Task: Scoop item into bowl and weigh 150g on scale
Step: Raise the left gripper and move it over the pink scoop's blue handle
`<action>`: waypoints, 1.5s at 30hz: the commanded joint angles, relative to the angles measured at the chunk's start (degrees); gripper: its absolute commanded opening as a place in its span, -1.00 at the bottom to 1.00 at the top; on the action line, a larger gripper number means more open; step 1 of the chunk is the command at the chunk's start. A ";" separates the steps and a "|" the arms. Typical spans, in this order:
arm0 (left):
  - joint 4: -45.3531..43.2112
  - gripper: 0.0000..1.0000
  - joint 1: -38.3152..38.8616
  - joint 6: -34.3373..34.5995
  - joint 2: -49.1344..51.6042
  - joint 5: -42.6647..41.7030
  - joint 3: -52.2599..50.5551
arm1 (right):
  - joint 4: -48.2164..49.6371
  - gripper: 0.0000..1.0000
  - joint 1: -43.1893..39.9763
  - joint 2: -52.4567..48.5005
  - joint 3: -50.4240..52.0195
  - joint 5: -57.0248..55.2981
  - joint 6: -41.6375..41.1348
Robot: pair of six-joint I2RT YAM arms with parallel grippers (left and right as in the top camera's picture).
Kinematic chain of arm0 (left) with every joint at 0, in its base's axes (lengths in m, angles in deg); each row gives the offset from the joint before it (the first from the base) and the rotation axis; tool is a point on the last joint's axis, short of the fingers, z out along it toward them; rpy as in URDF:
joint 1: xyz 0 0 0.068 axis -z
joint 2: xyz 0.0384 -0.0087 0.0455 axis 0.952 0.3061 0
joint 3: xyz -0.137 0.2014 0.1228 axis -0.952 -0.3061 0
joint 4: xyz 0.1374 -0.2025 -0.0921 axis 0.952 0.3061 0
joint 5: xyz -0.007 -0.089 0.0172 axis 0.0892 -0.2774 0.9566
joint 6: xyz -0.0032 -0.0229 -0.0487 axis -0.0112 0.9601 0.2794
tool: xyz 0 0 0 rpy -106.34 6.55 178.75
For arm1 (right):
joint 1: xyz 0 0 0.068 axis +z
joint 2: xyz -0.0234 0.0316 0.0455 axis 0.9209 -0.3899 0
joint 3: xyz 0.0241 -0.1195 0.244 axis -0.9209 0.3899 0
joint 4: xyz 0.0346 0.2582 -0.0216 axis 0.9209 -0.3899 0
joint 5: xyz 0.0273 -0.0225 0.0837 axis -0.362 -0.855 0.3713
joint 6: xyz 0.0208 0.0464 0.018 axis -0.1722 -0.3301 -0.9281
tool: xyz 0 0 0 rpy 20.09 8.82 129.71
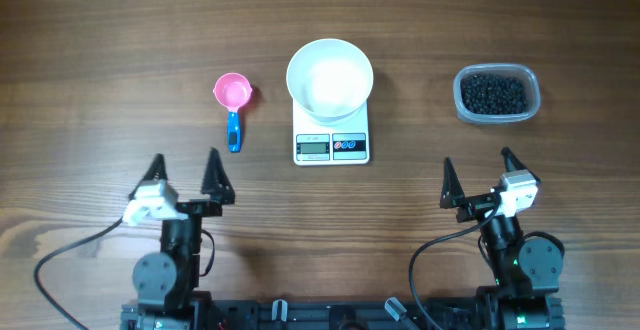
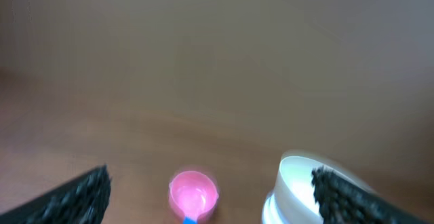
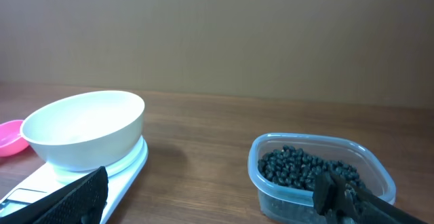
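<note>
Your left gripper and right gripper hang spread and empty, so I judge scooping unstarted: grasp the pink scoop ahead of the left, with the black beads in the clear tub ahead of the right and the white bowl on the scale between.

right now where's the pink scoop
In the overhead view the pink scoop lies left of the scale and the bowl on it, just ahead of the open left gripper.
</note>
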 commanded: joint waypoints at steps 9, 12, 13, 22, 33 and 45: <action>19.74 1.00 -0.46 0.79 5.11 -0.76 23.82 | 0.28 1.00 0.02 0.35 0.04 -1.01 0.13; 29.73 1.00 -0.46 1.66 12.48 -0.79 36.06 | 0.28 0.99 0.02 0.35 0.04 -1.01 0.13; 32.57 1.00 -0.46 2.10 14.88 -0.79 39.52 | 0.28 0.99 0.02 0.35 0.04 -1.01 0.15; 74.60 1.00 -0.46 2.01 55.89 -2.54 83.41 | 0.28 1.00 0.02 0.35 0.04 -1.01 0.13; 76.26 1.00 -0.46 2.05 82.64 -6.08 86.71 | 0.28 1.00 0.02 0.35 0.04 -0.98 0.11; 69.55 1.00 -0.39 9.77 98.77 -0.33 86.68 | 0.28 0.99 0.02 0.35 0.04 -1.01 0.11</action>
